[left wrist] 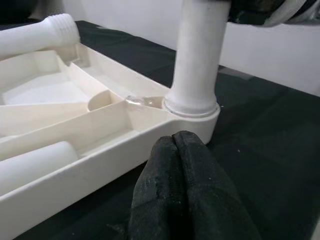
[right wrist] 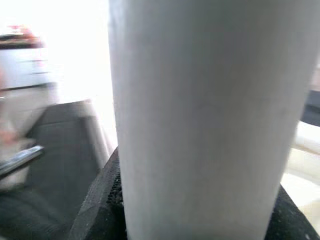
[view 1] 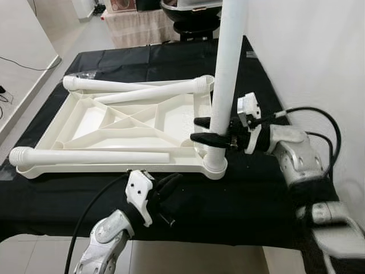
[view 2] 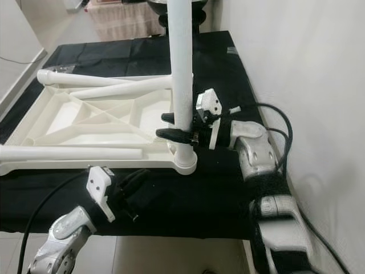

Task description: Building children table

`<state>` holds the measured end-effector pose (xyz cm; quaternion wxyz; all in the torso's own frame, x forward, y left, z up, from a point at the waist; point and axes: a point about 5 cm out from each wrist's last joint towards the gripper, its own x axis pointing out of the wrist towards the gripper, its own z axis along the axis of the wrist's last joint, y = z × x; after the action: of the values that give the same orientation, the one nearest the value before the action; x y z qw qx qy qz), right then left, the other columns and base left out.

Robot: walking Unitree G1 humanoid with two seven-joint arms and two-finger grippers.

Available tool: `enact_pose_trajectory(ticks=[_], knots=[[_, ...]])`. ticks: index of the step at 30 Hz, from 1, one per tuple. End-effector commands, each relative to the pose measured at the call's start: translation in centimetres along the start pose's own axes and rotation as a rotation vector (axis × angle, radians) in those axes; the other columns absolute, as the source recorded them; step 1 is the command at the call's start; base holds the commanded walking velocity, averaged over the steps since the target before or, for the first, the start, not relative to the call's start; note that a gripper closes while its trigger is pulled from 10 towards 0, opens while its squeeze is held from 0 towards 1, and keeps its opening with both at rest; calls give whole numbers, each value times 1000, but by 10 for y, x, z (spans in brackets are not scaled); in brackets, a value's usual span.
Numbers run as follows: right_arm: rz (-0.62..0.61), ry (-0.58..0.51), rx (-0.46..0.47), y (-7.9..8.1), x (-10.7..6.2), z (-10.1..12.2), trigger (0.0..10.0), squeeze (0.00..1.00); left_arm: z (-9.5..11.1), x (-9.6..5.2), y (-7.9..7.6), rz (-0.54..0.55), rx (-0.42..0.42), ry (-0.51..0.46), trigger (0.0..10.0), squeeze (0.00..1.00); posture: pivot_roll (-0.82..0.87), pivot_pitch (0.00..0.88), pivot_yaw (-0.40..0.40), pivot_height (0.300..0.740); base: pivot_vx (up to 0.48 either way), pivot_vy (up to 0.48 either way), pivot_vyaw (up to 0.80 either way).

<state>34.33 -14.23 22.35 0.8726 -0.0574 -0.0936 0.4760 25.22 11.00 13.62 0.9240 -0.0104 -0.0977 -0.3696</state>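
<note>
Sideways — right gripper (view 1: 206, 130) round upright leg (view 1: 227, 85)

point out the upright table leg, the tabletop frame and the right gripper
upright table leg (view 1: 228, 74), left eye view, middle of its white shaft
tabletop frame (view 1: 85, 123), left eye view, a rib of its upturned underside
right gripper (view 1: 204, 130), left eye view, between the black fingers clasping the leg

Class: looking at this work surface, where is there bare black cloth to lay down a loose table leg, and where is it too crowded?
Bare cloth runs along the near edge, between the tabletop and the left claw, and beyond the tabletop's far side. It is crowded at the near right corner, where the right claw grips the upright leg, and inside the tabletop, where loose legs lie.
</note>
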Motion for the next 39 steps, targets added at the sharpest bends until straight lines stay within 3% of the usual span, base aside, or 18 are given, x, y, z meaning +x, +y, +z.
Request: enact_pose_trajectory(ticks=[1, 2, 4, 6, 9, 14, 15, 17, 18, 20, 24, 25, 27, 28, 29, 32, 36, 39], knots=[[-135, 42, 81, 3, -5, -20, 0, 0, -1, -5, 2, 9, -3, 8, 10000, 0, 40, 214, 52, 740, 0, 0, 0], [-346, 26, 124, 10, -7, -30, 0, 0, 0, -5, 3, 11, -1, 7, 10000, 0, 39, 214, 54, 740, 0, 0, 0], [-627, 177, 92, 43, -17, -60, 0, 0, 1, -5, 4, 12, 2, 7, 10000, 0, 36, 224, 63, 740, 0, 0, 0], [-645, 246, 56, 69, -14, -71, 0, 0, 0, -3, 5, 11, 13, 8, 10000, 0, 28, 214, 76, 740, 0, 0, 0], [-583, 261, -6, 73, -6, -71, 0, 0, 0, -1, 6, 10, 17, 9, 10000, 0, 28, 205, 72, 740, 0, 0, 0], [-598, 256, 3, 64, -1, -69, 0, 0, -1, 0, 7, 16, 16, 8, 10000, 0, 28, 196, 65, 740, 0, 0, 0], [-613, 252, 8, 60, 1, -64, 10000, 0, -1, 0, 8, 26, 22, 5, 10000, 0, 28, 194, 66, 740, 0, 0, 0], [-626, 240, 10, 58, 2, -59, 10000, 0, 0, 0, 9, 32, 27, 3, 10000, 0, 28, 194, 66, 740, 0, 0, 0], [-606, 211, 23, 54, 4, -54, 10000, 1000, -1, 0, 9, 32, 26, 3, 10000, 0, 24, 190, 64, 740, 0, 0, 0], [-593, 191, 32, 52, 5, -50, 10000, 1000, -1, 0, 9, 31, 26, 3, 10000, 0, 24, 190, 64, 740, 0, 0, 0], [-273, 78, 74, 46, 17, -30, 10000, 1000, -2, 2, 8, 22, 16, 3, 10000, 0, 19, 187, 67, 740, 0, 0, 0], [-198, 73, 71, 43, 18, -27, 10000, 682, -2, 2, 8, 22, 15, 3, 10000, 0, 26, 185, 66, 740, 0, 0, 0], [-152, 70, 72, 41, 18, -25, 10000, 682, -2, 3, 8, 21, 15, 4, 10000, 0, 26, 185, 66, 740, 0, 0, 0], [-70, 67, 71, 38, 18, -23, 10000, 0, -2, 3, 8, 21, 16, 4, 10000, 0, 32, 183, 63, 740, 0, 0, 0], [-70, 67, 71, 38, 18, -23, 10000, 0, -2, 3, 8, 21, 16, 4, 10000, 0, 32, 183, 63, 740, 0, 0, 0], [147, 92, 57, 23, 18, -16, 10000, 0, -2, 3, 7, 25, 21, 4, 10000, 0, 72, 184, 55, 740, 0, 0, 0], [266, 106, 60, 16, 19, -9, 10000, 0, -2, 2, 6, 27, 28, 6, 10000, 0, 88, 184, 57, 740, 0, 0, 0], [399, 114, 130, 10, 13, -6, 10000, 0, -2, 0, 5, 29, 32, 9, 10000, 0, 97, 179, 59, 740, 0, 0, 0]])
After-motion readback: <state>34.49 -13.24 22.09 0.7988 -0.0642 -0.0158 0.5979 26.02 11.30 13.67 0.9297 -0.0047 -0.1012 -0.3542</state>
